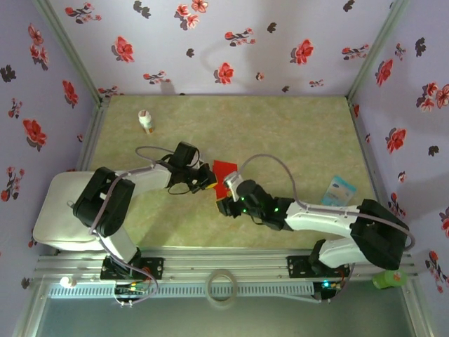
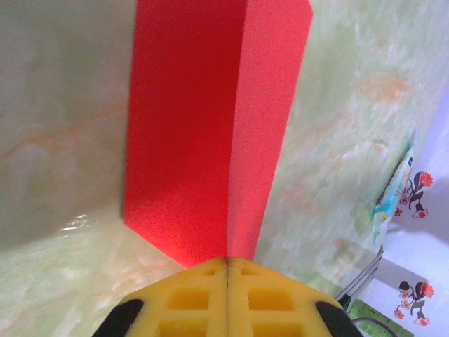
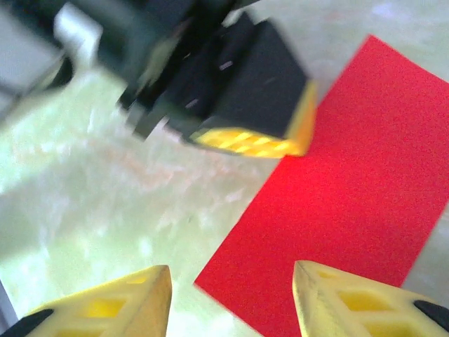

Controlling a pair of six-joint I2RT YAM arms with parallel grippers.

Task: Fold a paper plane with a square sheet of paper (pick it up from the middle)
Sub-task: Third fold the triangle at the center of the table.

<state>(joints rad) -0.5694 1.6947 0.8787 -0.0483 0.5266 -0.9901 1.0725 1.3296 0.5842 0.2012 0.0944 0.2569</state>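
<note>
A robot lab test cell is shown: a pale green marbled desk (image 1: pixel 295 133) is enclosed by lilac walls printed with red and black flowers (image 1: pixel 231 42), framed by grey metal corner posts (image 1: pixel 70 49), and two black-and-white robot arms (image 1: pixel 105 203) are bolted to a silver metal rail (image 1: pixel 224 265).

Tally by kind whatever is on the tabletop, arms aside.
red paper: 1
white bottle: 1
teal-and-white card: 1
white pad: 1
Total: 4

Left pincer (image 2: pixel 226 263) tight together; right pincer (image 3: pixel 231 272) apart, perhaps halfway.
</note>
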